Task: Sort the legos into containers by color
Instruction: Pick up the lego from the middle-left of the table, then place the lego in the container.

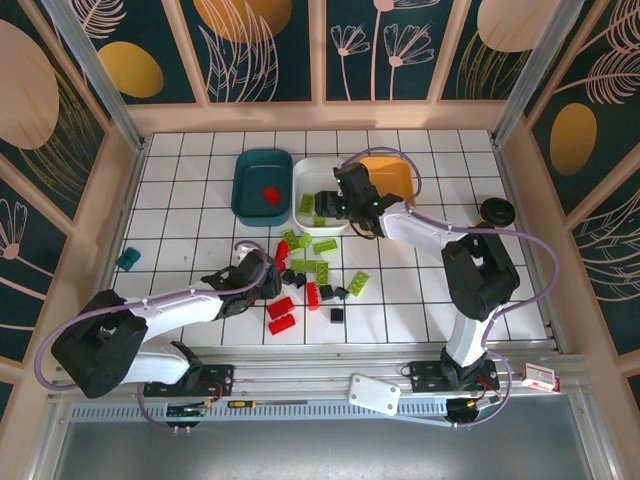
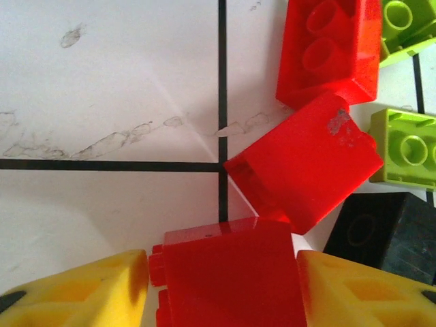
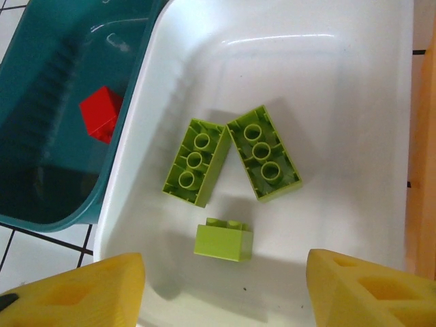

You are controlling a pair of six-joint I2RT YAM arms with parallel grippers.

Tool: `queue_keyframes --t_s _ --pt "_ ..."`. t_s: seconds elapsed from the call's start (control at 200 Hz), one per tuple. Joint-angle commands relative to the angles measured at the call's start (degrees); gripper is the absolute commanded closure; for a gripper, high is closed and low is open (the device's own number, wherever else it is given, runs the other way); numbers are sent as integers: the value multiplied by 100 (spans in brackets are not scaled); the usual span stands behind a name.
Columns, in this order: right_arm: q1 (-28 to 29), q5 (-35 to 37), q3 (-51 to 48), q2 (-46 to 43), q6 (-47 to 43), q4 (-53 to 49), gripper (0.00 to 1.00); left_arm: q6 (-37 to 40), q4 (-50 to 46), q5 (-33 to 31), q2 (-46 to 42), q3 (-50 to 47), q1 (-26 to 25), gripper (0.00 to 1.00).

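Robotics lab test cell, seen from above: a left arm (image 1: pixel 180 305) and a right arm (image 1: pixel 430 228), white and black, are bolted to an aluminium rail (image 1: pixel 300 365) along the bottom of the frame and reach over a white table (image 1: pixel 200 170) ruled in a black grid. Wood-framed walls (image 1: pixel 320 118) with dark teal, leaf-patterned panels (image 1: pixel 270 60) box in the top and both sides. Metal posts (image 1: pixel 95 75) stand at the upper corners, and lilac cables (image 1: pixel 385 151) trail along the arms.

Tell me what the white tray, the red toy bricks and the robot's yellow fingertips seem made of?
White rounded tray: glossy moulded plastic, probably; light streaks glint on its smooth wall. Red studded brick: hard shiny plastic, crisp edges, one scuffed patch. Yellow fingertips: matte, perhaps foam or printed plastic; unclear.
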Motion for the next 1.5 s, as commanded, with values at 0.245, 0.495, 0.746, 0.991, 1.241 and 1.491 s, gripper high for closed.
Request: queue_keyframes --t_s 0.245,0.495,0.746,0.991,1.241,1.491 --pt "-10 50 -507 -584 195 332 36 24 -299 -144 -684 107 40 62" --pt "8 -46 -1333 -1310 431 684 36 432 -381 -47 -819 1357 736 65" --pt "86 -46 -2013 -1869 516 668 36 798 -99 223 1100 3244 1428 68" --pt "178 -152 -2592 -2459 499 536 36 789 -236 607 2627 4500 2128 62" --pt "415 -279 -2998 -2812 517 507 36 736 -489 738 3432 5159 2308 45" --pt "534 -154 -3222 -3126 477 351 36 658 -110 1312 2294 4336 2243 19"
